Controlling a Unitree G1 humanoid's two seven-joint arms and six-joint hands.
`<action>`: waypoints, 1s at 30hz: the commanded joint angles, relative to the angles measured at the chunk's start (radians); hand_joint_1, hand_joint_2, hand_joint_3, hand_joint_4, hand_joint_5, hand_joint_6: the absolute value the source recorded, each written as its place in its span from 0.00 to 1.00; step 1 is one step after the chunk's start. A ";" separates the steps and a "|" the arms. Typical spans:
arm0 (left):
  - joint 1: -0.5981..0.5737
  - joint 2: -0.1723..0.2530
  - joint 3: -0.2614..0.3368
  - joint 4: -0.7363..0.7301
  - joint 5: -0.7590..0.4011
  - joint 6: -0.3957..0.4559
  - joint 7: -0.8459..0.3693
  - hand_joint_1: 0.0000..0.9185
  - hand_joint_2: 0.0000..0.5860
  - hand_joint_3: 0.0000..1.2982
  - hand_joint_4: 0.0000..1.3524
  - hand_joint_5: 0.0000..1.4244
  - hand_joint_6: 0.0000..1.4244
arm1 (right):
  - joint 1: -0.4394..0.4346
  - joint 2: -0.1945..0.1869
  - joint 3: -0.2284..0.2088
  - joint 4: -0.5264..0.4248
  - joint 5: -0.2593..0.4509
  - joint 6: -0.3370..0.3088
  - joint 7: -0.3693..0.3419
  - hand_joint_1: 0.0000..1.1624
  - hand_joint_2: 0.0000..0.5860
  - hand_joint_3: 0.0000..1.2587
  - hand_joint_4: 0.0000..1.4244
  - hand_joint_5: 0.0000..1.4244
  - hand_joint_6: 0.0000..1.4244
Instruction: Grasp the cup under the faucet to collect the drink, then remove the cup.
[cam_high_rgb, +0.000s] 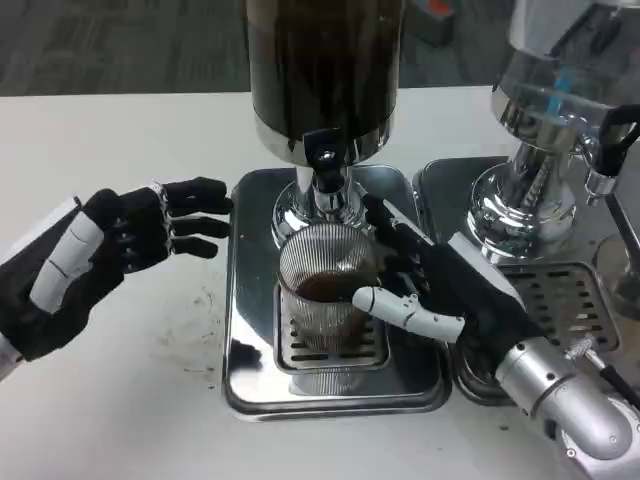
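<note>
Cup (325, 290): a clear ribbed cup standing upright on the slotted grate (330, 345) of the middle drip tray (335, 385), directly below the faucet (325, 160); dark drink sits in its lower part.
Faucet: a black-tipped spout at the base of the dispenser (325, 70), just above the cup's rim and apart from it.
Dispenser: a tall dark tank with a chrome band and a chrome foot, standing at the back of the tray.
Right hand (440, 285): open around the cup's right side, not yet grasping it; a white thumb lies across the cup's front wall and black fingers reach behind it beside the chrome foot.
Left hand (130, 235): released and holding nothing, with its fingers held apart and pointing toward the tray; it hovers over the counter (120, 400) just left of the tray edge, apart from the cup.
Drip tray: a shiny steel rectangle on the white counter, reflecting the cup.
Second dispenser (545, 150): a chrome and clear unit to the right, on its own tray with a slotted grate (565, 295).
Counter: white, with faint dark smudges near the left of the middle tray.
</note>
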 joint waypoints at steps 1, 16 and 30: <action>-0.023 0.017 -0.006 0.022 0.016 -0.015 0.004 0.00 0.22 0.23 0.19 0.20 0.24 | 0.015 -0.004 -0.006 -0.005 0.013 -0.025 0.006 0.42 0.27 0.00 0.00 0.00 0.03; -0.038 0.026 -0.004 0.050 0.025 -0.022 0.004 0.00 0.24 0.25 0.20 0.21 0.24 | 0.022 -0.019 0.003 -0.006 -0.004 -0.034 0.007 0.42 0.28 0.00 0.00 0.00 0.03; -0.060 0.038 -0.011 0.081 0.035 -0.029 0.002 0.00 0.25 0.26 0.21 0.22 0.24 | 0.026 -0.027 0.022 -0.013 -0.054 -0.039 0.000 0.44 0.29 0.00 0.00 0.00 0.01</action>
